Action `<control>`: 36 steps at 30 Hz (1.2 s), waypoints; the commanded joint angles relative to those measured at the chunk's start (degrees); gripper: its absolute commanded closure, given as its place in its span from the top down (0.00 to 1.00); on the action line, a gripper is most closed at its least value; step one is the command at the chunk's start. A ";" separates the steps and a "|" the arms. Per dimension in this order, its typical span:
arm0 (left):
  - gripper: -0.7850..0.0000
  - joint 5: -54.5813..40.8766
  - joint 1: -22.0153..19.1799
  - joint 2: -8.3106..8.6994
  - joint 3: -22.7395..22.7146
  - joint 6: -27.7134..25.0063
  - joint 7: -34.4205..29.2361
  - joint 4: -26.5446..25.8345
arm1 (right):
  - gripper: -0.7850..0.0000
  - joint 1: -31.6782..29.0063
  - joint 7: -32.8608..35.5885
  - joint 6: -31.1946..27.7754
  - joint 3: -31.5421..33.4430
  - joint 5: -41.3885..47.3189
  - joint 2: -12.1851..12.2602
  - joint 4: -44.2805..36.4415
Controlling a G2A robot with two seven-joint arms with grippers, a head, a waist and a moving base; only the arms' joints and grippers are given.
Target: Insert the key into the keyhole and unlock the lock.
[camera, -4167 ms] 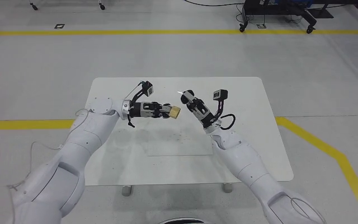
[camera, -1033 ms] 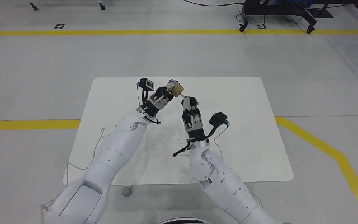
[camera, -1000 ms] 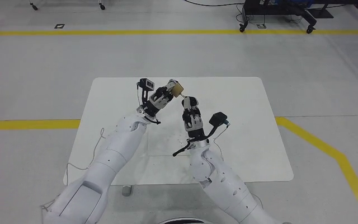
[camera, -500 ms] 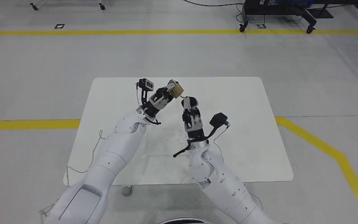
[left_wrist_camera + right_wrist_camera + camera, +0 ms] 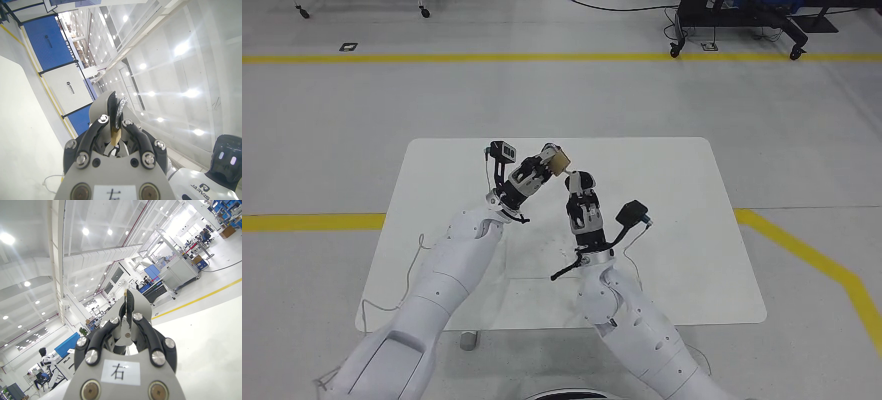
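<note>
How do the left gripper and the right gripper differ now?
The left gripper is shut on the brass lock; the right gripper is shut on a thin key. In the top view the left gripper slants sideways; the right gripper points away from the robot. Both are raised above the table.

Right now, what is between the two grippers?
In the top view, only the brass lock, gripped by the left gripper, separates it from the right gripper, which pinches the key.
</note>
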 commanded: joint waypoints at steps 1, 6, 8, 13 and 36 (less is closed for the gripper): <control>0.00 0.04 0.05 -0.06 -0.13 0.10 -0.17 -0.01 | 0.00 0.21 -0.09 0.22 0.05 0.46 -0.17 0.38; 0.00 0.31 0.12 -0.25 -0.48 0.25 -0.43 0.10 | 0.00 0.70 -0.55 0.31 0.30 1.37 -0.60 1.38; 0.00 0.44 0.11 -0.35 -0.55 0.43 -0.48 0.20 | 0.00 0.79 -0.69 0.21 0.36 1.46 -0.75 1.63; 0.00 0.57 0.10 -0.58 -0.87 0.49 -0.29 0.45 | 0.00 0.96 -0.11 0.29 -0.14 0.58 -1.09 2.51; 0.00 2.76 0.05 -1.19 -2.00 1.49 -2.40 0.57 | 0.00 0.57 3.36 -1.11 1.68 -0.65 -1.61 3.33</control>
